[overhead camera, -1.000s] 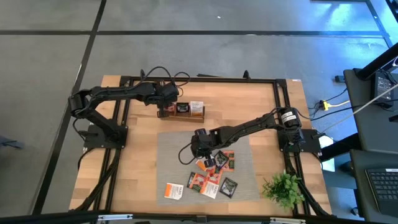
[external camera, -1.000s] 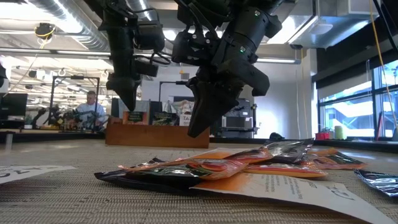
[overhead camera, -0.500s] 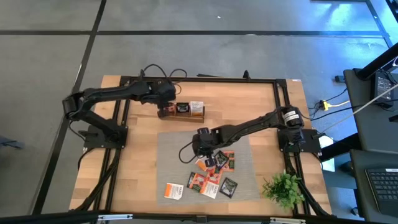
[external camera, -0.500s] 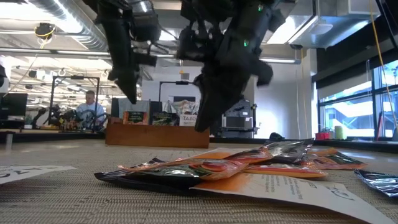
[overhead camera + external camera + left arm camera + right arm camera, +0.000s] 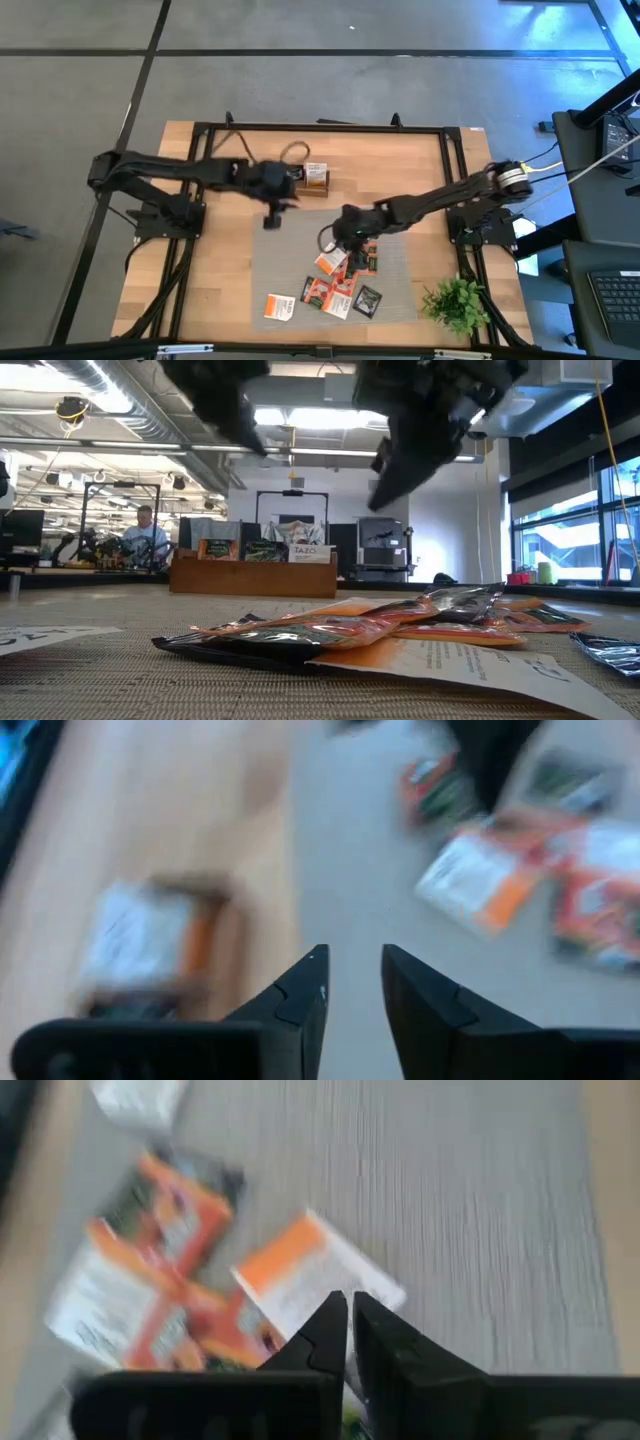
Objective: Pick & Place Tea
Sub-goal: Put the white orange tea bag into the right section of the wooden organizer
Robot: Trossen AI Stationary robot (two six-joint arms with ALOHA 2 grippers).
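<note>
Left gripper [image 5: 272, 218] out over the table near the grey mat's [image 5: 290, 255] back-left corner, just in front of the tray [image 5: 314, 179]. In the left wrist view its fingers [image 5: 305, 995] stand a little apart with bare mat between them, nothing held.

Tray sits at the back of the table, just behind the mat. Low view shows it as a long wooden box [image 5: 252, 576] with sachets standing in it, a white one [image 5: 309, 551] at its right end.

Sachets [image 5: 340, 280] lie in a loose pile on the mat's front half: orange, white with orange print, and dark ones, several overlapping. One white-and-orange sachet [image 5: 280, 307] lies apart at the pile's left, near the mat's front edge. A dark one [image 5: 368, 301] is at the pile's front right. Low view has the pile [image 5: 350, 630] flat on the mat, close to the camera.

Right gripper [image 5: 348, 232] hangs over the back edge of the pile, arm reaching in from the table's right side. In the right wrist view its fingers [image 5: 325, 1335] are pressed nearly together, nothing between them, sachets [image 5: 170, 1305] on the mat beyond.

Plant [image 5: 458, 301] at the table's front-right corner, close beside the mat. A person [image 5: 145, 535] sits far back in the room.
</note>
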